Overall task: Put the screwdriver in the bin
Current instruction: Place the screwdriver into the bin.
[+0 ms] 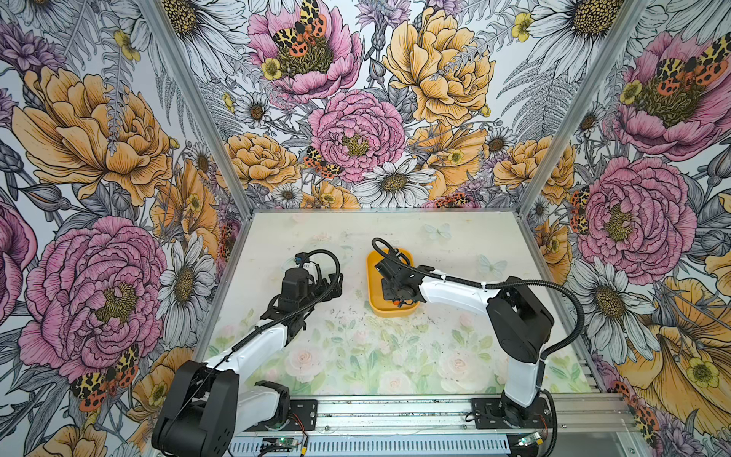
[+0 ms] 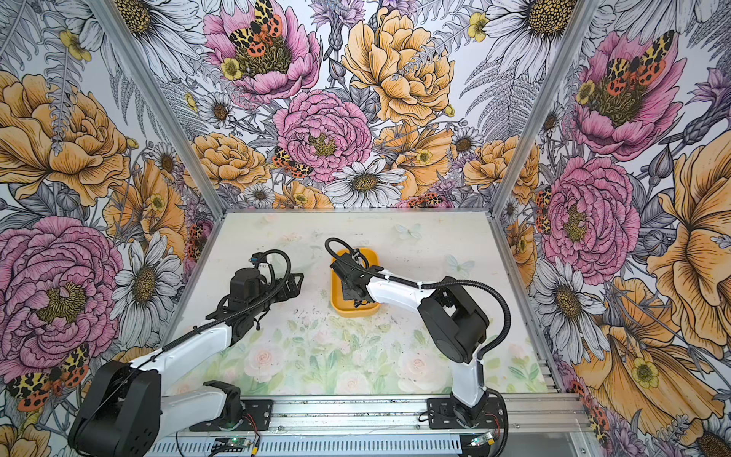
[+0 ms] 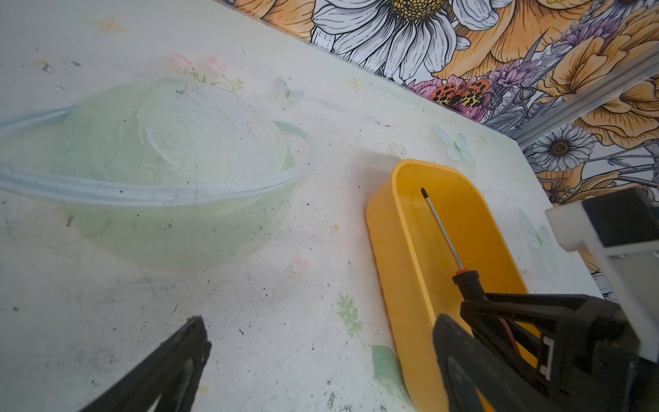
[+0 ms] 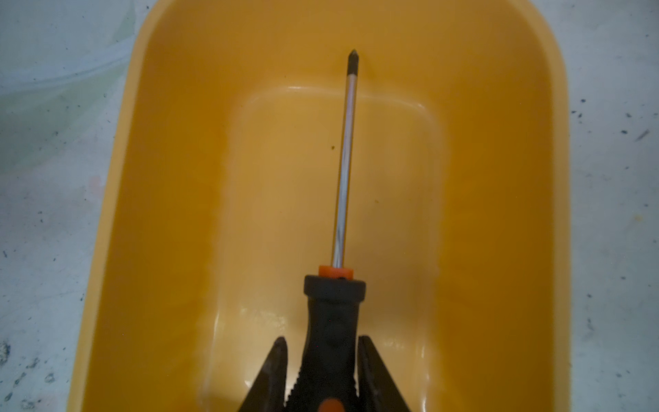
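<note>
Right gripper (image 4: 330,344) hangs over the bin (image 4: 153,199), fingers pinched on the black handle of the screwdriver (image 4: 343,171). One finger sits each side of the grip, toothed pads pressed against it.

Screwdriver pos.: inside the bin's outline. The shaft runs along the bin's long axis, approx centred btwn the two long walls. The tip points at the bin's far short wall and stops short of it. The orange collar sits abt mid-length of the bin. The handle's orange butt end shows by the bin's other short wall in the top left view. Can't tell whether the shaft rests on the bin floor or hangs just above it.

Bin stands flat on the table (image 1: 435,356), and the right arm reaches in over one long side. In both top views the right wrist covers much of the bin's inside, so only the rim and one long wall show.

Left gripper (image 3: 321,321) is off to one long side of the bin, apart from it and not touching. Its fingers are spread wide over bare table.

A greenish shape is printed on the table on that same side of the bin.

Table round the bin is pale w/ a faded flower print and dark specks.
</note>
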Controlling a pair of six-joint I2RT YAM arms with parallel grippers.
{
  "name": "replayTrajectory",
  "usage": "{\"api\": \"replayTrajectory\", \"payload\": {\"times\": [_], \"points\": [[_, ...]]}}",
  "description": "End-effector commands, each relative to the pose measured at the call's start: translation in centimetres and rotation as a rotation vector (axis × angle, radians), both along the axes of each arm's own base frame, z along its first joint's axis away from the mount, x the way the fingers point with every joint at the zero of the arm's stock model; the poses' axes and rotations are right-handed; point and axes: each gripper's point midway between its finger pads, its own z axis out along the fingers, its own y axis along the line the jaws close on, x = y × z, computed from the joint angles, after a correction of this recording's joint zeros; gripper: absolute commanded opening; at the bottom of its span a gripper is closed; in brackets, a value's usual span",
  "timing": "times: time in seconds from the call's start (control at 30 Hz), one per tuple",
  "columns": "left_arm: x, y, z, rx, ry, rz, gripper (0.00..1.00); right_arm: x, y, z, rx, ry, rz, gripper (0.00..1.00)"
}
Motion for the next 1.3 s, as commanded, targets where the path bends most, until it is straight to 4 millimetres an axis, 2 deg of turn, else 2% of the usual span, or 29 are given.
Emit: {"api": "replayTrajectory", "payload": {"times": [0.0,0.43,0.53,0.93,1.13,1.27], "points": [[0.0,-0.1,0.8,0.009,-0.024,-0.015,0.99,1.1,0.2,0.0,0.011,-0.012,-0.028,0.00],[-0.1,-0.1,0.6,0.011,-0.017,-0.016,0.99,1.1,0.2,-1.0,0.021,0.023,-0.035,0.00],[0.0,-0.1,0.6,0.011,-0.018,-0.017,0.99,1.1,0.3,-1.3,0.024,0.031,-0.032,0.09],[-0.1,-0.1,0.7,0.011,-0.019,-0.018,0.99,0.9,0.4,-1.7,0.029,0.048,-0.030,0.29],[-0.1,-0.1,0.6,0.014,-0.017,-0.019,0.99,0.9,0.5,-1.8,0.034,0.056,-0.023,0.43],[0.0,-0.1,0.7,0.016,-0.021,-0.019,0.99,0.9,0.8,-1.8,0.044,0.064,-0.014,0.46]]}}
